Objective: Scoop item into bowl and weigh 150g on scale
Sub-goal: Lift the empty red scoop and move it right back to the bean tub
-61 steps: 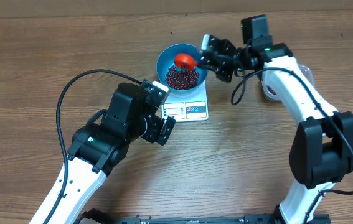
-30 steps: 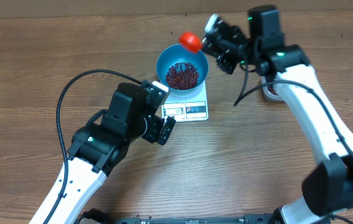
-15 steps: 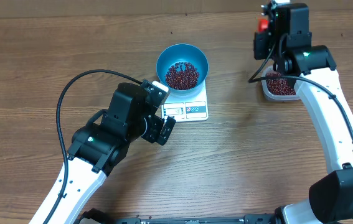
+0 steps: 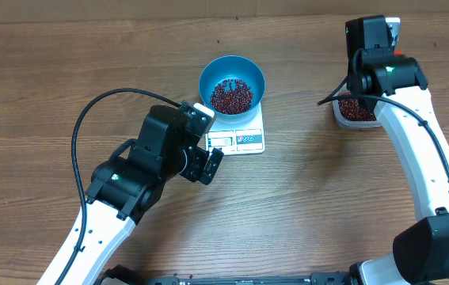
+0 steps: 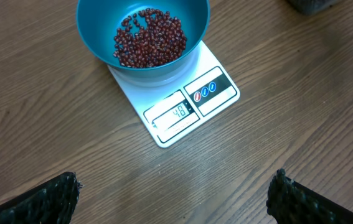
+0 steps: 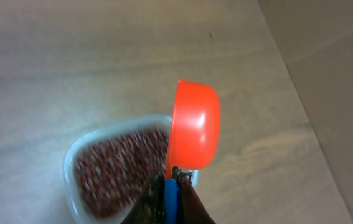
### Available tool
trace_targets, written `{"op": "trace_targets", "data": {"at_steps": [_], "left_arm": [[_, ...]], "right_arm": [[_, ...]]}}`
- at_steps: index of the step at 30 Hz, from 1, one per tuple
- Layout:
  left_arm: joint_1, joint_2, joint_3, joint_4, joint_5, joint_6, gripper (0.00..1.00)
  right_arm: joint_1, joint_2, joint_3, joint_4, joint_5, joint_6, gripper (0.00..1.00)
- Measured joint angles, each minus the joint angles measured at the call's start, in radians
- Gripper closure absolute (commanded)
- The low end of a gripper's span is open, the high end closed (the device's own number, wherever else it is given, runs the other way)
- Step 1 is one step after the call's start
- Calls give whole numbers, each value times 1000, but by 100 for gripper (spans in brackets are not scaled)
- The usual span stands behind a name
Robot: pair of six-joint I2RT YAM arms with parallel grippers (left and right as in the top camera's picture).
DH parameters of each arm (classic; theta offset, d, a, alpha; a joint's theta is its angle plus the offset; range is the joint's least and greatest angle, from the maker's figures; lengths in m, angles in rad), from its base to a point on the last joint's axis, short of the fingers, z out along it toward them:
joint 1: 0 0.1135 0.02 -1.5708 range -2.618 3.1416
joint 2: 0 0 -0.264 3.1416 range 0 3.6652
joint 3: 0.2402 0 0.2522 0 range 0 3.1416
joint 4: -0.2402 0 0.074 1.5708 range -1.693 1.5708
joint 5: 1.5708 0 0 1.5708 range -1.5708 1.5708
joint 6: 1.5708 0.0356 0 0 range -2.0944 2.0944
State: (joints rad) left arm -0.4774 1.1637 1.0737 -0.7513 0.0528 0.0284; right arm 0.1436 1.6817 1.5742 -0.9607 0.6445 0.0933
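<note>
Swinging away from the blue bowl (image 5: pixel 95 37), the right arm (image 4: pixel 402 119) has carried the orange scoop (image 6: pixel 195 124) back over the clear tub (image 6: pixel 68 167), its jaws clenched on the handle. The left jaws hang released. Beans (image 5: pixel 150 38) lie in the bowl on the scale (image 5: pixel 140 93); it reads 48, so more scoops are likely needed.
</note>
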Motion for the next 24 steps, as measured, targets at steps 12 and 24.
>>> {"op": "trace_targets", "data": {"at_steps": [12, 24], "left_arm": [[0, 0, 0, 0, 0, 0, 0], [0, 0, 0, 0, 0, 0, 0]], "right_arm": [[0, 91, 0, -85, -50, 8, 96], [-3, 145, 0, -97, -81, 7, 96]]}}
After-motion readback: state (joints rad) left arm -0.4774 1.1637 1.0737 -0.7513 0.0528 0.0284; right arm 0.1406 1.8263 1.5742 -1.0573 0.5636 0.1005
